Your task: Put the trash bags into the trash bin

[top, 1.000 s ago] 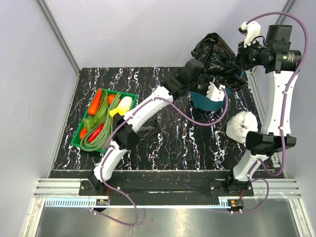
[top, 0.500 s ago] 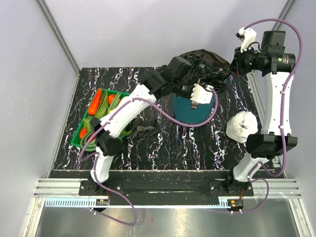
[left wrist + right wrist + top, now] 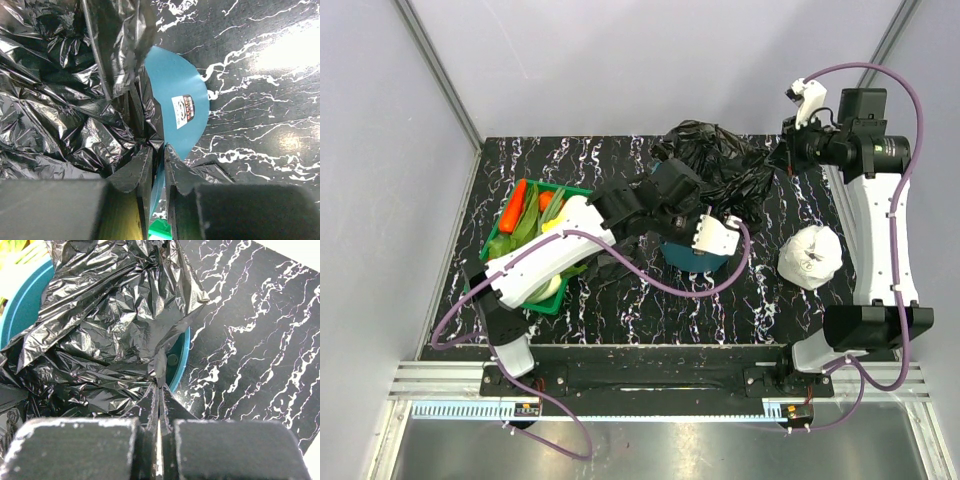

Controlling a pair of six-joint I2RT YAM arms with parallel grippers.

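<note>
The teal trash bin [image 3: 698, 258] sits mid-table, tipped, with the big black trash bag [image 3: 720, 165] draped over its mouth. My left gripper [image 3: 678, 222] is shut on the bin's rim. In the left wrist view its gripper [image 3: 157, 150] pinches the teal bin rim [image 3: 176, 100] beside the bag film [image 3: 60, 100]. My right gripper [image 3: 785, 152] is shut on the bag's edge. In the right wrist view that gripper [image 3: 159, 386] nips a fold of the bag [image 3: 110, 315] just inside the bin rim [image 3: 186, 356]. A small black bag bundle [image 3: 618, 270] lies on the table, partly under the left arm.
A green tray [image 3: 480, 282] of vegetables stands at the left, close to the left arm's elbow. A knotted white bag [image 3: 812, 255] lies at the right beside the right arm. Grey walls close in the table at the back and sides.
The left arm has drawn the bin from the back right toward the middle, nearer and to the left. The right gripper has followed left and lower with the bag, which now spreads over the bin.
</note>
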